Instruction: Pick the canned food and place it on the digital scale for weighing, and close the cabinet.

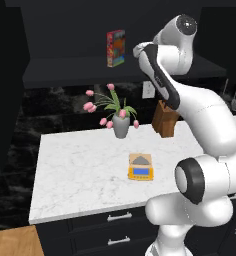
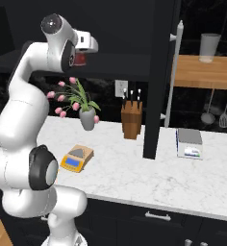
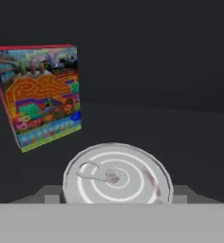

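Canned food (image 3: 117,173) on cabinet (image 1: 65,67) shelf, directly under pincer (image 2: 81,56); pincer clamped on it.

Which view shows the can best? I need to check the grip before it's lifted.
The hand view: the can sits close up, its silvery ring-pull lid facing the camera, beside the colourful box. The right base view gives a small dark red patch under the hand. In the left base view the arm covers it.

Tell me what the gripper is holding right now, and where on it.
The gripper is closed on the can in the cabinet, gripping its sides just below the silvery top.
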Controlling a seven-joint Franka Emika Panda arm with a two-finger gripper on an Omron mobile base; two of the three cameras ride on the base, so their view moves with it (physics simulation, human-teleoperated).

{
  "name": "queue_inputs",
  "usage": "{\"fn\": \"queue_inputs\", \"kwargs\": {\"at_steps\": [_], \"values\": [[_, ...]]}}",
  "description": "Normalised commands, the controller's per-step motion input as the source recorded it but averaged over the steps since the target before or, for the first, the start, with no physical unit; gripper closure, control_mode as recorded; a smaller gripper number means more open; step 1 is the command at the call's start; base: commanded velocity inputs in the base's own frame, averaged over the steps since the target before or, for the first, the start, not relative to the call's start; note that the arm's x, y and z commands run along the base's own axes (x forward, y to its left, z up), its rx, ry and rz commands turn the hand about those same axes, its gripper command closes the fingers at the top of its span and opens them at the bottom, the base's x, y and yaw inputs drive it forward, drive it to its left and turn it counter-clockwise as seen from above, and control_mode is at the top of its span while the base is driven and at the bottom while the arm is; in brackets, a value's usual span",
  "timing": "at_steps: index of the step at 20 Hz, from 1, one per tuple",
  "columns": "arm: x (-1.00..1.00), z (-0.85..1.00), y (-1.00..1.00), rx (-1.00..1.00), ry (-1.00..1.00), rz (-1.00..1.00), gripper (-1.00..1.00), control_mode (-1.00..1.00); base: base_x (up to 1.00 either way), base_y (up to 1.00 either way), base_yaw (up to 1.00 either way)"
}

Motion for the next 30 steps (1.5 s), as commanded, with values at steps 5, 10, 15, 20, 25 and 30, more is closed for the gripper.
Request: {"fn": "queue_inputs", "kwargs": {"at_steps": [5,10,15,20,25,30], "values": [[-1.00,-0.13,0.00,0.02,-0.12,0.00,1.00,-1.00,0.00,0.00,0.00],[-1.00,-0.18,0.00,0.00,-0.06,0.00,1.00,-1.00,0.00,0.00,0.00],[-1.00,0.00,0.00,0.00,-0.14,0.00,1.00,-1.00,0.00,0.00,0.00],[-1.00,0.00,0.00,0.00,-0.13,0.00,1.00,-1.00,0.00,0.00,0.00],[-0.81,-0.06,0.00,0.00,-0.03,0.01,1.00,-1.00,0.00,0.00,0.00],[-0.06,-0.46,-0.13,0.00,0.11,0.17,1.00,-1.00,0.00,0.00,0.00]]}}
